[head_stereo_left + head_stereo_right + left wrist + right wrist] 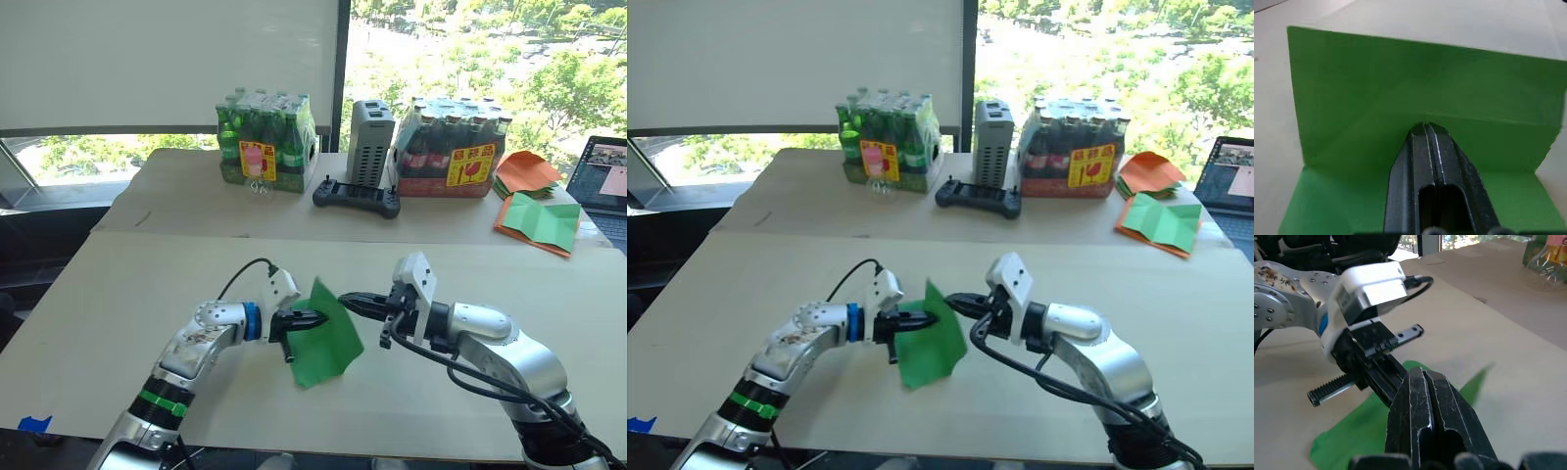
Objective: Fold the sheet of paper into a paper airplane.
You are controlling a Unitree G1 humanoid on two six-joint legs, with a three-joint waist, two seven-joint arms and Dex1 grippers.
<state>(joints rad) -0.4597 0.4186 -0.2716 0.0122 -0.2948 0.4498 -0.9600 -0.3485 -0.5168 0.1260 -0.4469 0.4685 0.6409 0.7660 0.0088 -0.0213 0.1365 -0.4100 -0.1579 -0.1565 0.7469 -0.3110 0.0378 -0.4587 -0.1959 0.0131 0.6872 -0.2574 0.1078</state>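
The sheet of paper (326,338) hangs creased and partly folded above the worktop (118,294), with the left gripper (312,319) shut against its middle. The right gripper (353,300), jaws pressed together and holding nothing, points at the sheet's upper corner from just beside it.

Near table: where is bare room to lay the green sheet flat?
The near table lies bare left of the left gripper and right of the right gripper, which are at the sheet of paper. The far table is crowded along its back and right end.
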